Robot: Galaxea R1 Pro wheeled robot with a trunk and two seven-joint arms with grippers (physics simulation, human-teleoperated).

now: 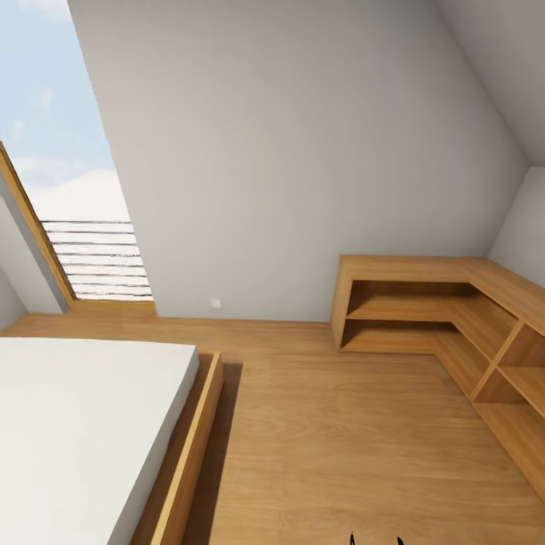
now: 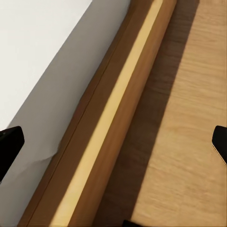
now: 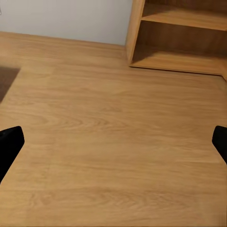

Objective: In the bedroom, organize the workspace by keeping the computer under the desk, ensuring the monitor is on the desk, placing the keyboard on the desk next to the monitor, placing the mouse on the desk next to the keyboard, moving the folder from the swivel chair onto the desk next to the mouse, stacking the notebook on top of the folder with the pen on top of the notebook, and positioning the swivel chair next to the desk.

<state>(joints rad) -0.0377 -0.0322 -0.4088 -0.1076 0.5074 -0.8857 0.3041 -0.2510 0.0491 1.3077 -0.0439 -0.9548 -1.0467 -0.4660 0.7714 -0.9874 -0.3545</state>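
Note:
I am in the bedroom, facing a sloped grey wall [image 1: 303, 151] over a wood plank floor [image 1: 348, 439]. The desk, the swivel chair and the other workspace things are out of view. My left gripper [image 2: 113, 146] is open, its dark fingertips [image 2: 9, 142] far apart, and it hangs over the wooden edge of the bed [image 2: 109, 127]. My right gripper [image 3: 113, 146] is open too, with nothing between its fingertips [image 3: 9, 142], above bare floor planks [image 3: 113, 123].
A low wooden-framed bed [image 1: 83, 431] with a white mattress fills the near left. Low light-wood corner shelving [image 1: 454, 318] runs along the right wall. A skylight [image 1: 68, 166] slopes at the far left. Open floor lies between bed and shelving.

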